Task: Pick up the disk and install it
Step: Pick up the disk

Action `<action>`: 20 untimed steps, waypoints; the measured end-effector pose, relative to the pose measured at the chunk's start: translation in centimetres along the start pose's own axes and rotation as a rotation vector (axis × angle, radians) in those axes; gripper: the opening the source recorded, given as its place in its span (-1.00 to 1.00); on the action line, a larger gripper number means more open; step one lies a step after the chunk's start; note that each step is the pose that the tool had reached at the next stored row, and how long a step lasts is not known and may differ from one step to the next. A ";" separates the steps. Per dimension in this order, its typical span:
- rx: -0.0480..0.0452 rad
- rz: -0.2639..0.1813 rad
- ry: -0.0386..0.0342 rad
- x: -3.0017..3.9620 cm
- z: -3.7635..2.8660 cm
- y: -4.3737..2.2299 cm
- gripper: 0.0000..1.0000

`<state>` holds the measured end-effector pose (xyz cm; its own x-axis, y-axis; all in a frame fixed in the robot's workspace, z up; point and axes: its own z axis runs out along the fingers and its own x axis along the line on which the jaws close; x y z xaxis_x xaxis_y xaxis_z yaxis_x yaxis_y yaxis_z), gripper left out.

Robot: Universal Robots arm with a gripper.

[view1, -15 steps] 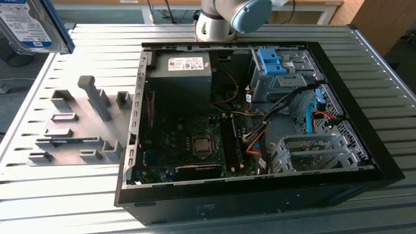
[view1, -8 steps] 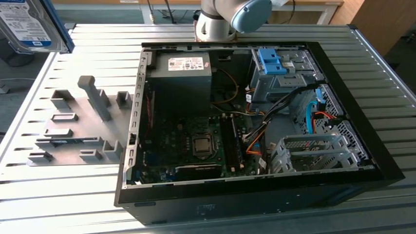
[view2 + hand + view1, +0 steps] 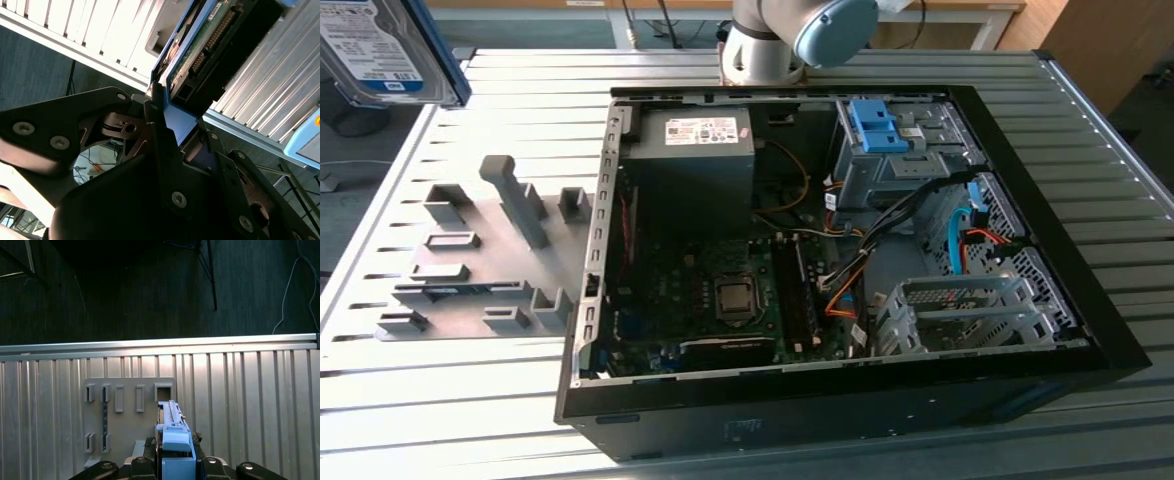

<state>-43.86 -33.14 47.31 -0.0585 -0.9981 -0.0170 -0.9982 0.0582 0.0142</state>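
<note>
Silver ribbed tabletop (image 3: 480, 400) is carrying everything. Nearest in the exterior view, a black computer case (image 3: 854, 420) is lying open on its side, and a silver cage (image 3: 961, 315) inside it, by the near edge, is looking empty. Next to the case, toward the exterior view's left, a grey holder (image 3: 480, 260) with slots is resting on the tabletop. Farther back, up in the air by the far corner on the exterior view's left, the disk (image 3: 380, 50) is hanging. In the second wrist view the pincer (image 3: 179, 127) is squeezing the disk's blue frame (image 3: 182, 117) tight, one finger on each side. The disk's long side is pointing down out of the pincer, toward the grey holder below. The open case is lying toward the exterior view's right of the disk, well apart from it.
</note>
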 end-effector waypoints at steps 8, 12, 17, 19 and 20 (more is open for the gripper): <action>0.0000 0.000 0.0000 -0.02 -0.82 0.01 -0.27; 0.0000 0.000 0.0000 -0.02 -1.20 0.02 -0.27; 0.0000 0.000 0.0000 -0.03 -1.69 0.02 -0.27; -0.0001 0.000 0.0001 -0.03 -1.87 0.02 -0.27; -0.0001 0.000 0.0001 -0.04 -1.95 0.02 -0.27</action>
<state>-43.86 -33.14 49.25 -0.0585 -0.9981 -0.0169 -0.9982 0.0582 0.0142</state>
